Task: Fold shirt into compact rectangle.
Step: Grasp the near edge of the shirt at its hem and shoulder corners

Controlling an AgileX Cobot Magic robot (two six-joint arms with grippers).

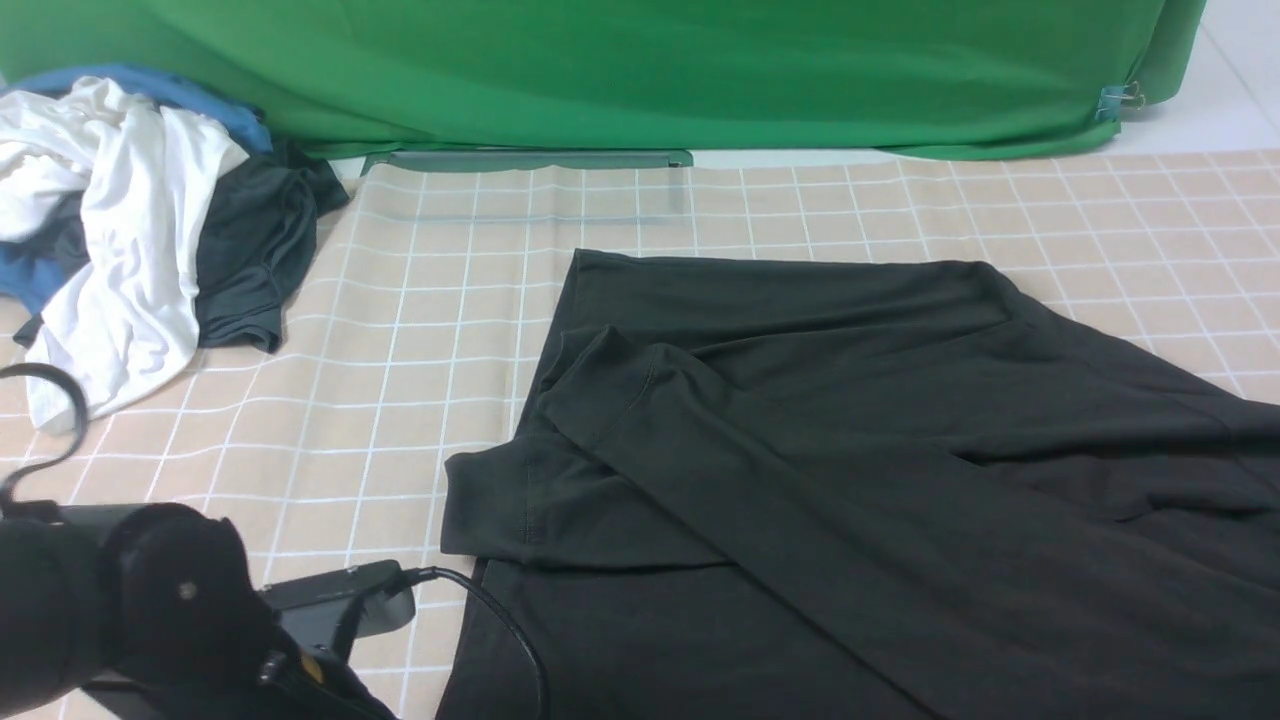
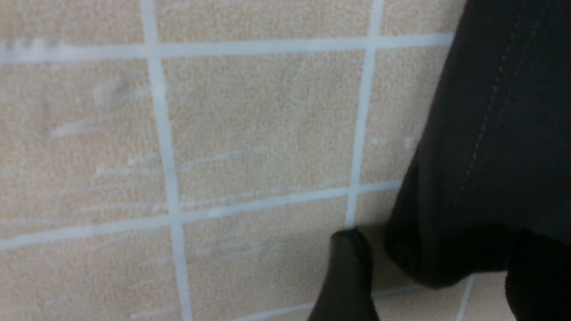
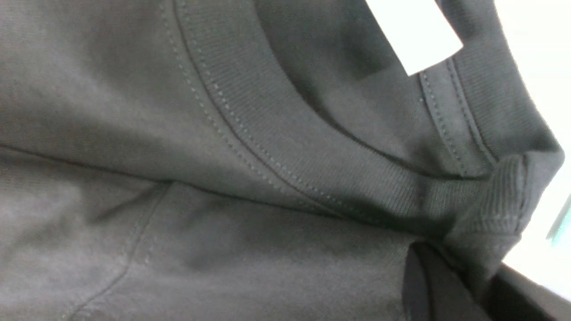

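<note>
Blk shirt [image 1: 850, 420] lies flat on checked cloth [image 1: 400, 300], to the R of the clothes pile [image 1: 130, 230], nearer the robot than it and well apart from it. It runs out of front view on the side away from the pile. Long axis approx. L–R across the table: a stitched end faces the pile. The collar [image 3: 285, 133] w/ white label [image 3: 415, 35] shows only in R wrist view, so prob. the far-from-pile end (judgement). One side strip lies folded diagonally over the body, and a stitched flap sticks out on the pile side. L arm [image 1: 130, 600] sits nearer the robot than the pile, just beside the shirt's pile-facing edge; R arm not in front view. L gripper [image 2: 441, 252]: fingers [image 2: 348, 276] spread apart, a stitched shirt corner between them, not pinched as far as L wrist view shows. R gripper [image 3: 461, 263]: looks clamped on bunched collar rib, fabric drawn into the narrow gap. Key relation for next move: the shirt edge is right at the L gripper, on its side away from the pile, so L arm is the nearer one for that end. It prob. needs to close on the corner, then carry it along the long axis away from the pile toward the collar end to halve the length. No print visible; can't tell if the printed face is down or folded in.
</note>
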